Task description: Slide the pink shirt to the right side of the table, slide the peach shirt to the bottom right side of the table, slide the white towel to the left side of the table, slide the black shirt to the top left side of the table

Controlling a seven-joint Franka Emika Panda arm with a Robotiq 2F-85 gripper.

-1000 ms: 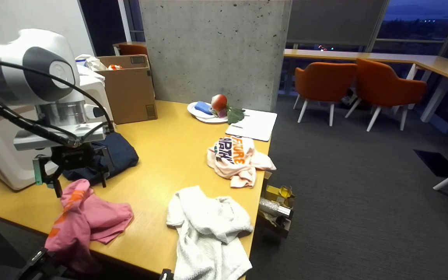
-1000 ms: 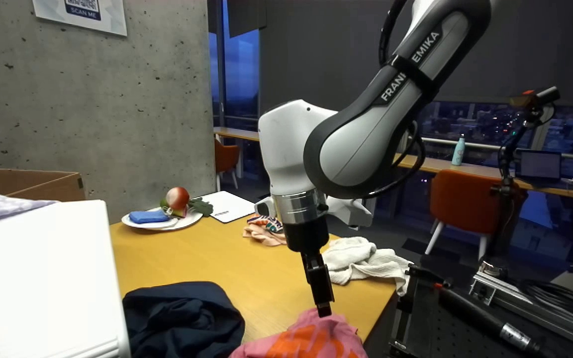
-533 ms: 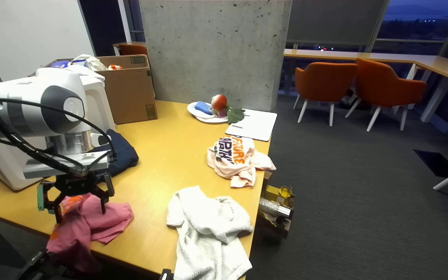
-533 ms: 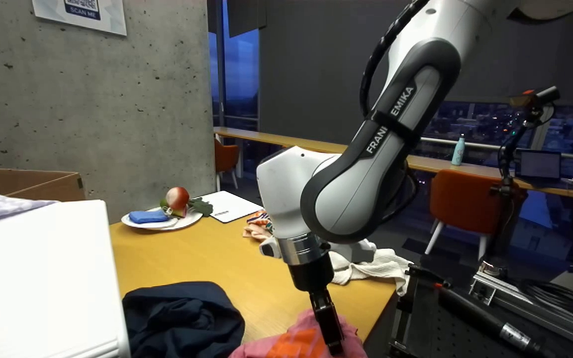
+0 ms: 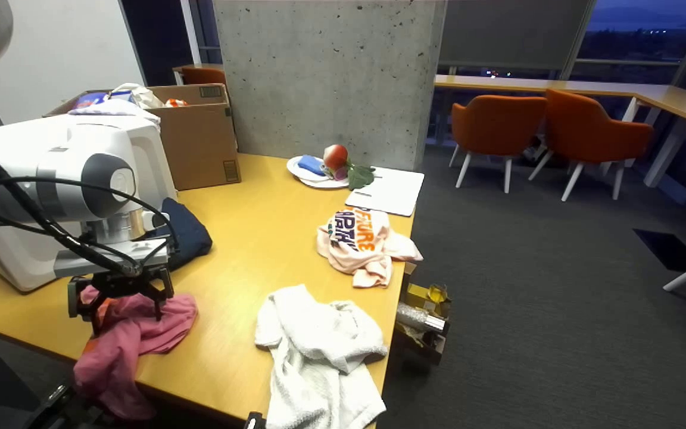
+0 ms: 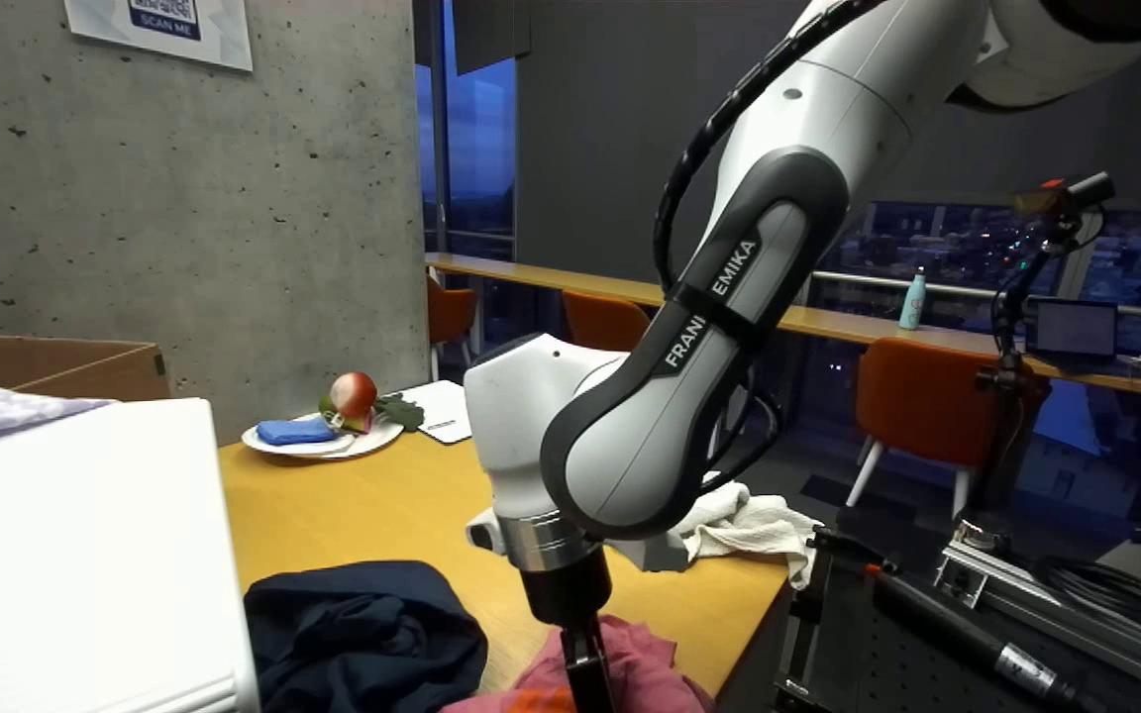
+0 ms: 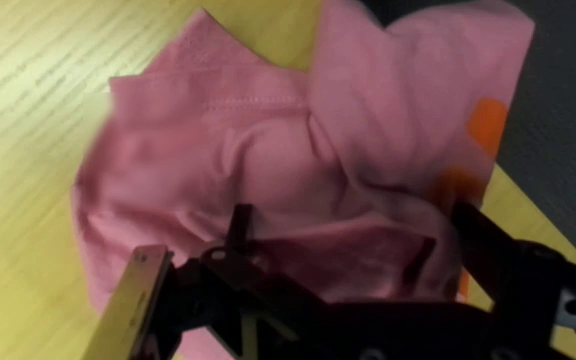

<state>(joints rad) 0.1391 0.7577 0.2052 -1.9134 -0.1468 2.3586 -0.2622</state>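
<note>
Pink shirt (image 5: 125, 348) shifted, partly hidden by tool (image 5: 127, 325), wrist view blurred

The gripper (image 5: 127, 323) points downward (jaws standing well apart).

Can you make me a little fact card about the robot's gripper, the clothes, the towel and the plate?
Pink shirt: crumpled, orange print, partly hanging off the table
Gripper: open, down at the pink shirt
Peach shirt: bunched up near the table edge, purple and orange letters
White towel: crumpled, partly over the edge
Dark navy shirt: crumpled, left of the pink shirt in an exterior view
White plate: holds something blue
</note>
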